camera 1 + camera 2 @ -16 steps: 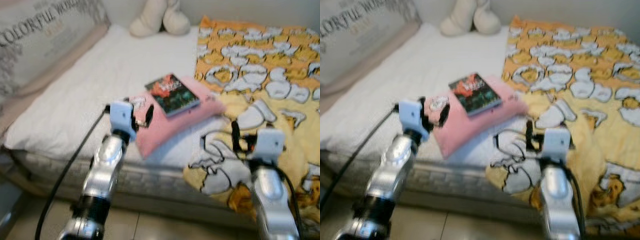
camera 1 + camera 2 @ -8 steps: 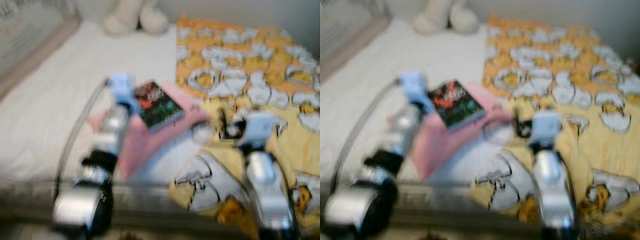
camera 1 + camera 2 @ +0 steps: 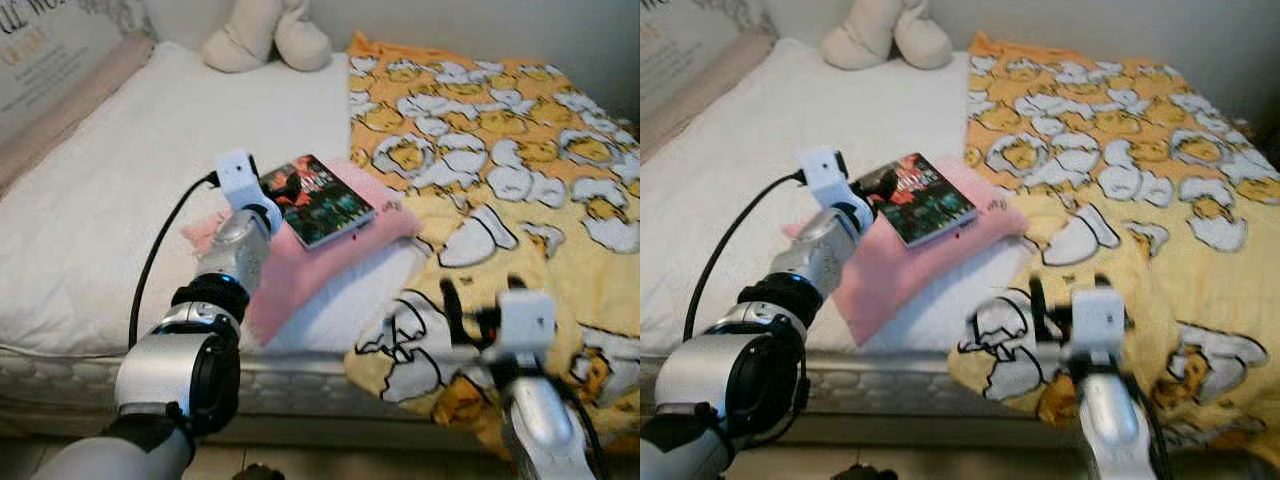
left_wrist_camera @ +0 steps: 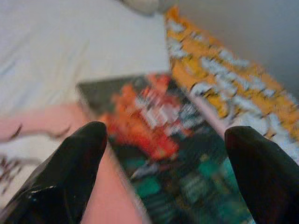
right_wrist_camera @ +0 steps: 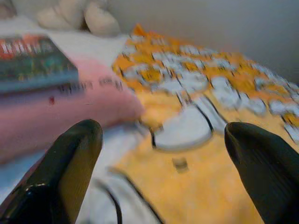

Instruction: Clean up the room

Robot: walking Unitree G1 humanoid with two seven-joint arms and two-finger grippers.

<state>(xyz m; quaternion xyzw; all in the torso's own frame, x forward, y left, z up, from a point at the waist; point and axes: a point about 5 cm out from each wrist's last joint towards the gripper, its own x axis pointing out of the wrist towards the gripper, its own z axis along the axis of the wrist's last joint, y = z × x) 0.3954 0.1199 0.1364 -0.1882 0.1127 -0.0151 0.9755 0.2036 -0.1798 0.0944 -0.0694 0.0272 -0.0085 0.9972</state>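
Pink pillow (image 3: 320,255) lying skew on white bed sheet (image 3: 120,220), w/ dark-covered book (image 3: 318,198) flat on top of it, near mattress front edge. Head views: left gripper (image 3: 283,186) stretched out over pillow, tip at book's near-left corner, touching or just above, can't tell which; black cable looping off wrist. Right gripper (image 3: 1068,300) held low over yellow duck-print blanket (image 3: 520,180), well apart from book, idle-looking. Cream plush toy (image 3: 267,35) at head of bed, big printed cushion (image 3: 50,60) along left side. Left wrist view: blurred; fingers (image 4: 70,172) spread wide, book cover (orange/teal print) lying between them, nothing pinched. Right wrist view: fingers (image 5: 65,168) also spread wide, empty; blanket straight ahead, pillow edge and book off to one side, plush in far bg. Judged step: reaching for book as first item to tidy off bed; grasp not yet made. Next move likely calls for: lowering left tips so one finger gets under or against book edge, soft pillow giving way beneath, then closing on spine or corner; thin flat book means approach from edge, not from above. Risk: pushing book along pillow rather than catching it.
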